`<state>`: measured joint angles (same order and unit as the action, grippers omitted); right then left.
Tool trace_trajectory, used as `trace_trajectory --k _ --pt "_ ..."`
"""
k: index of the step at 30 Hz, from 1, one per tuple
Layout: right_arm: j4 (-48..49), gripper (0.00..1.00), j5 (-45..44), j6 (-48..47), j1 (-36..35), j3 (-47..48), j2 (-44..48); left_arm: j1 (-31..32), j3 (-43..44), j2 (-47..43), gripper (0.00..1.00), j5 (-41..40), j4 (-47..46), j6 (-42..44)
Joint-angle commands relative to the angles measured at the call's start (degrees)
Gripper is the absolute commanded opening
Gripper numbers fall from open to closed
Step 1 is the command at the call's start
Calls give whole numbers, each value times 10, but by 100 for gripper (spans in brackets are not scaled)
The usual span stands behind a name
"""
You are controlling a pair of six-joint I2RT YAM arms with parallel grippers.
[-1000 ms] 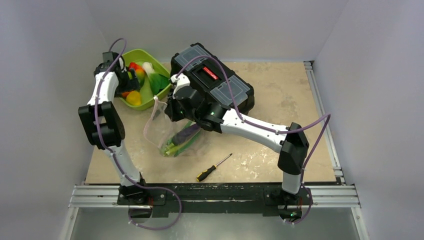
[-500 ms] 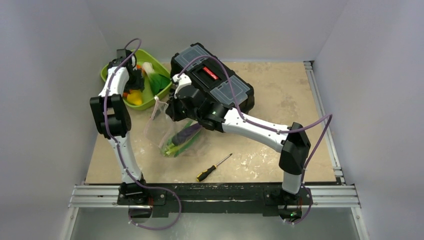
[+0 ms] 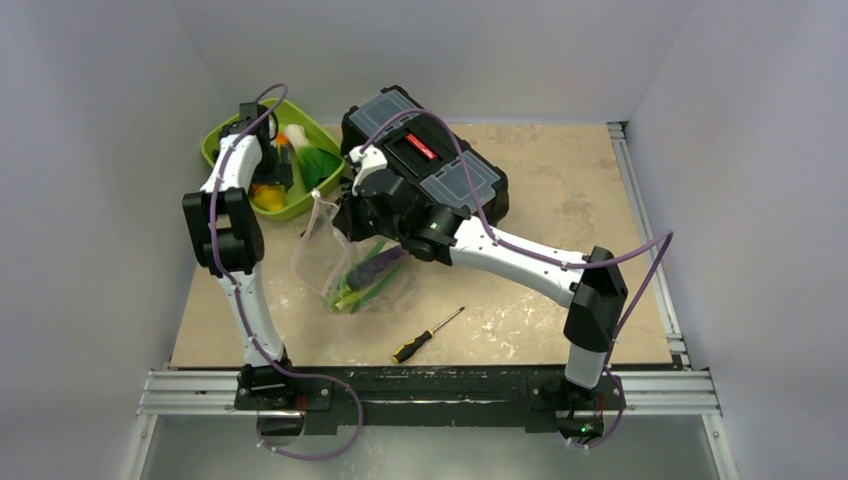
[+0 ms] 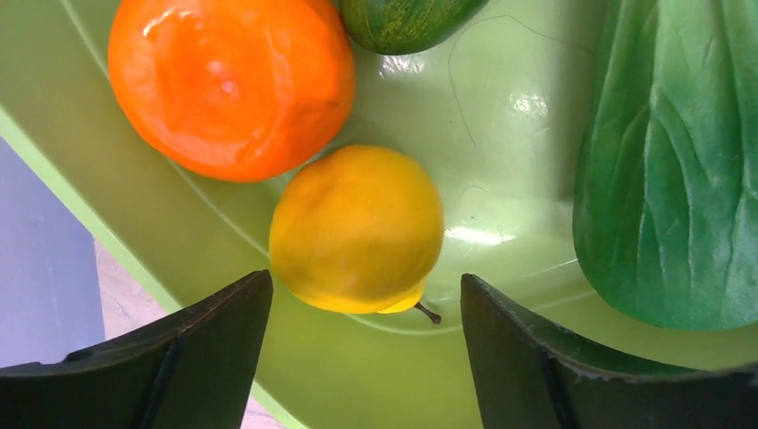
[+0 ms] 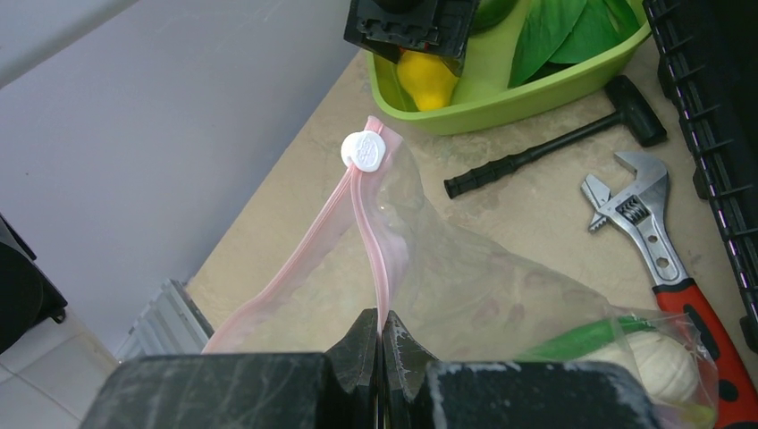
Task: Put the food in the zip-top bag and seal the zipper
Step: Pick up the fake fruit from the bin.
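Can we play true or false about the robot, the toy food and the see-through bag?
1. The left claw is open, with the yellow pear between its fingers. True.
2. The right claw is holding the orange. False: it is shut on the pink zipper of the zip-top bag.
3. The zip-top bag is empty. False: green stalks and a purple eggplant are inside it.
4. The screwdriver lies on the table, outside the bag. True.
5. The orange sits in the green tray next to the yellow pear. True.
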<state>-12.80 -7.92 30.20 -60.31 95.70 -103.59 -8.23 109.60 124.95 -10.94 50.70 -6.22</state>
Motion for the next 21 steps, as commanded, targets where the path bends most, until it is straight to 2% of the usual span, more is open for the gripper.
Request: trace_trajectory --k 1,6,8,10,16,21 --pt "20 0 -3 3 4 -1 26 1 15 27 69 -13 6 13" --pt "18 0 -2 1 4 2 24 1 13 10 41 -1 -1 11" --pt "16 0 1 2 4 2 24 1 11 -8 22 4 1 13" --pt "17 0 3 5 4 0 25 1 11 -34 10 13 10 7" --pt "16 0 -1 5 5 11 26 1 -58 -183 0 88 6 -33" --pt "17 0 3 11 7 10 25 1 -155 -316 0 158 -19 -53"
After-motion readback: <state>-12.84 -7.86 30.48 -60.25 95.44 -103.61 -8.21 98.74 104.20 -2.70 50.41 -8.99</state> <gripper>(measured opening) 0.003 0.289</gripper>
